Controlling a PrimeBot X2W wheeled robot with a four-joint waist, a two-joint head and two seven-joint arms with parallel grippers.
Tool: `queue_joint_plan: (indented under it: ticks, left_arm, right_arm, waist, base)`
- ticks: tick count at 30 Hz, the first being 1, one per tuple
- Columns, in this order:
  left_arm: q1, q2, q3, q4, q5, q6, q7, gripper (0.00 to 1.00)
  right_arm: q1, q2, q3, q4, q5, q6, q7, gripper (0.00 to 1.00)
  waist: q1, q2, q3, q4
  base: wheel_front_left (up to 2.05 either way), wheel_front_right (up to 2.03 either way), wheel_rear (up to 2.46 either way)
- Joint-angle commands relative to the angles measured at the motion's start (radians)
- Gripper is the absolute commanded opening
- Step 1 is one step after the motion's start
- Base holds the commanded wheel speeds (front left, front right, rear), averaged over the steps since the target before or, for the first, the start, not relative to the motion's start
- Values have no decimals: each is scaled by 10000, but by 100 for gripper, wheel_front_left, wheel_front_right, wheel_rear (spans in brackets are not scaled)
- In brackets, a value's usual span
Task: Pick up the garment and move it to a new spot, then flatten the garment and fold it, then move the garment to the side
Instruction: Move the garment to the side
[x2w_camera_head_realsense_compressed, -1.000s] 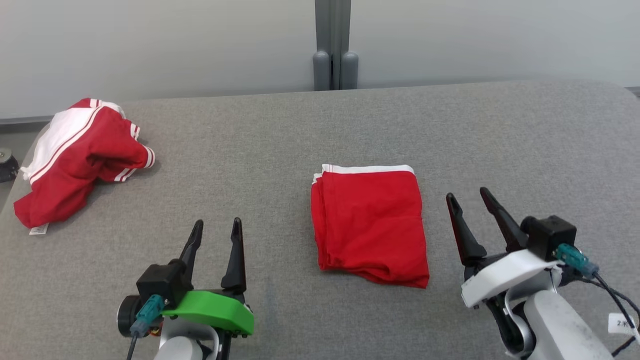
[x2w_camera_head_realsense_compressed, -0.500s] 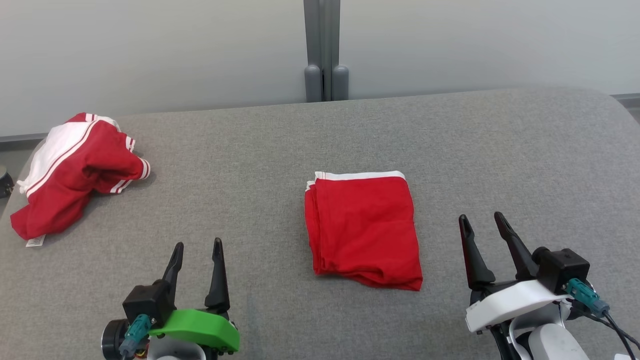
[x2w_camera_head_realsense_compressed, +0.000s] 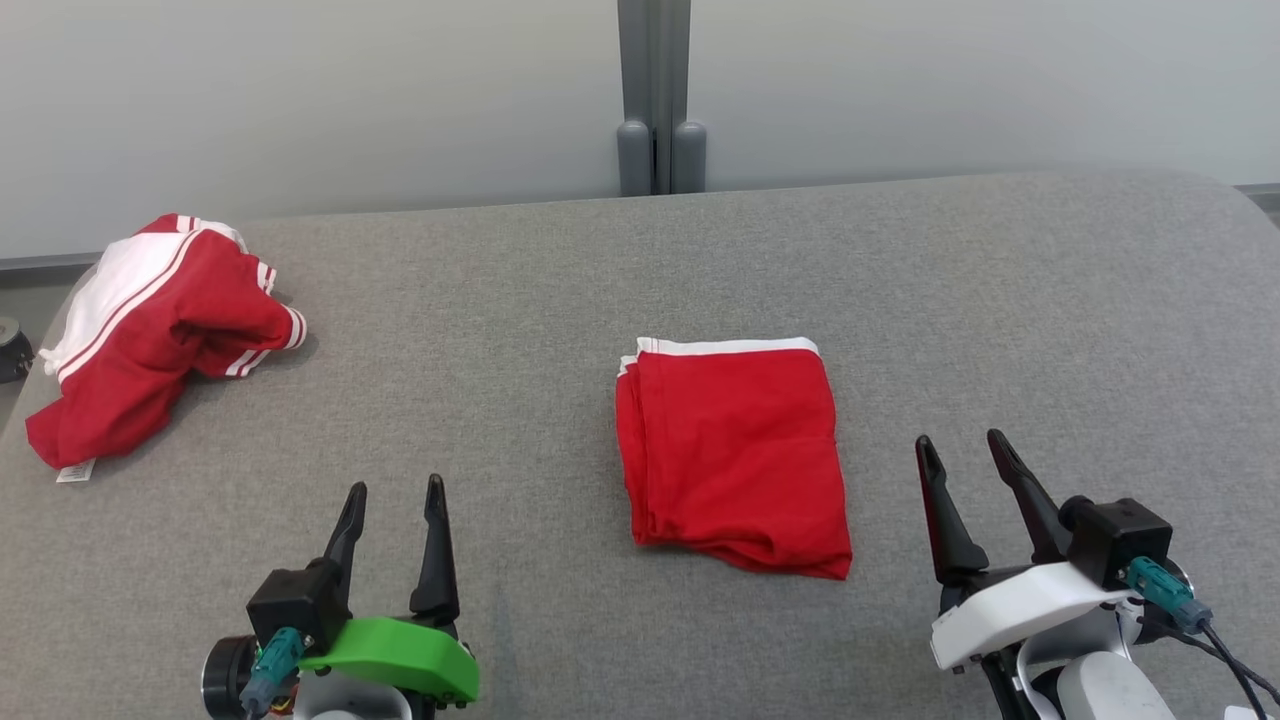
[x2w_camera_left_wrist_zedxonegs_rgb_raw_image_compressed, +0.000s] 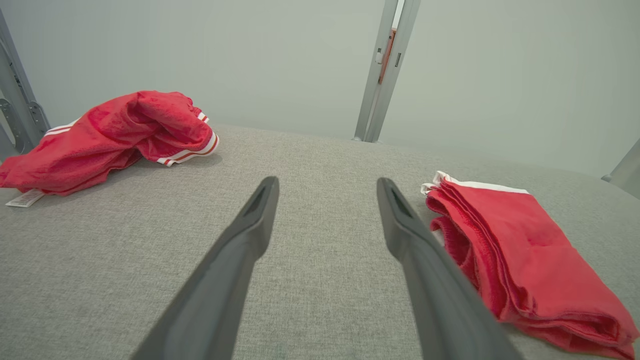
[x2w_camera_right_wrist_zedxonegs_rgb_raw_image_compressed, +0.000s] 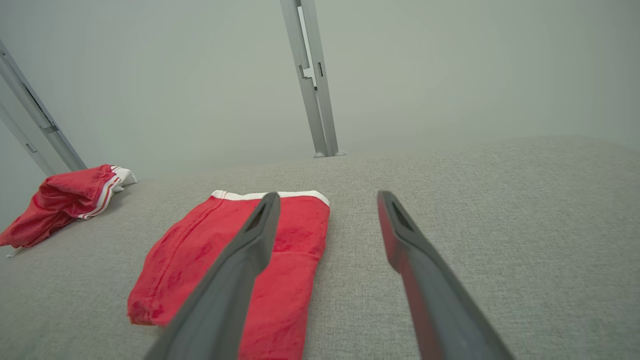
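**Folded garment** (x2w_camera_head_realsense_compressed: 735, 455): red, with a white band along its far edge. It is folded to a rough rectangle, with the stacked layers showing on its left side. It lies flat on the table, near the middle and a little to the right, between the two grippers and touching neither.

**Right gripper** (x2w_camera_head_realsense_compressed: 958, 440): white housing, at the near right, just beside the folded garment's near right corner. Its two dark fingers are spread wide and have hold of nothing.

**Left gripper** (x2w_camera_head_realsense_compressed: 396, 485): green housing, at the near left, apart from the folded garment. Its fingers are likewise spread wide, with nothing between them.

**Table** (x2w_camera_head_realsense_compressed: 1000, 300): covered in grey woven fabric, with a rounded far right corner.

**Crumpled garment** (x2w_camera_head_realsense_compressed: 150, 330): red, with a white panel and white stripes. It is heaped at the far left edge of the table, well apart from the folded garment. A white label (x2w_camera_head_realsense_compressed: 75, 470) shows at its near end.

**Post** (x2w_camera_head_realsense_compressed: 655, 95): grey and upright, behind the table's far edge near the centre, against a pale wall.
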Motion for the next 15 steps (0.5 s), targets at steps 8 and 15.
queue_joint_plan:
  ticks: [8,15]
  left_arm:
    - [-311,-13,0,-188,97,-39,-34,100]
    - [-614,-11,-227,-387,-235,95,-34,100]
  right_arm:
    - [-750,-480,-135,26,50,1,1236,100]
    - [-1942,-1342,5,330,1410,1,3646,100]
  waist:
    - [0,0,533,168]
    - [0,0,1255,577]
  base:
    - [0,0,0]
    - [0,0,0]
